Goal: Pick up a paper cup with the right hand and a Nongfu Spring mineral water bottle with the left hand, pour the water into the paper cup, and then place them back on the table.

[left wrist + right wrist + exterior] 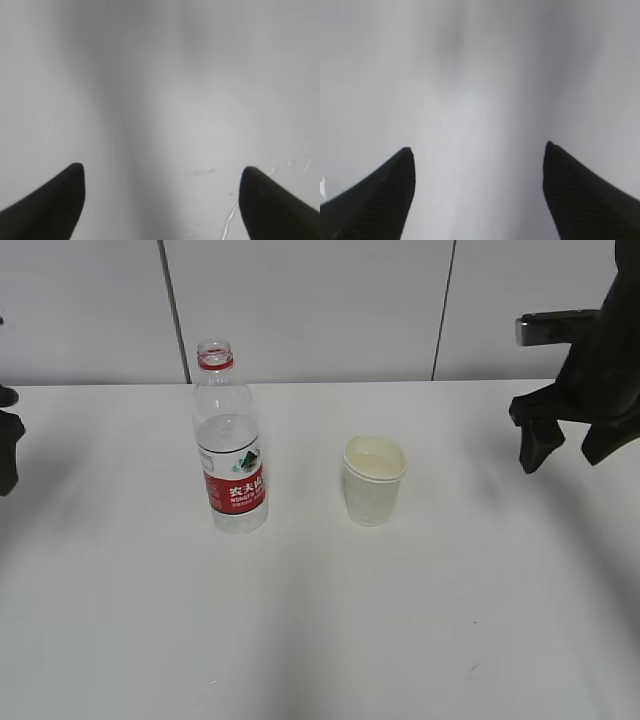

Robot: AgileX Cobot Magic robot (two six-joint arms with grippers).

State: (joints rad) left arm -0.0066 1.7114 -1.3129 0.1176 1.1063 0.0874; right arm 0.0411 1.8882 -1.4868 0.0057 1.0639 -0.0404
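The Nongfu Spring bottle point(230, 445) stands upright on the white table point(320, 640), uncapped, with water point(228, 432) up to about its shoulder. The paper cup point(374, 480) stands upright to its right, apart from it; I cannot tell whether it holds water. My right gripper point(570, 455) hangs open and empty above the table at the far right; in the right wrist view point(479, 152) its fingers stand wide apart over bare table. My left gripper point(8, 445) is at the far left edge, mostly cut off; in the left wrist view point(162, 172) it is open and empty.
A grey panelled wall point(320, 300) runs behind the table's far edge. Faint scuffs and a thin white scratch point(231, 217) mark the tabletop under the left gripper.
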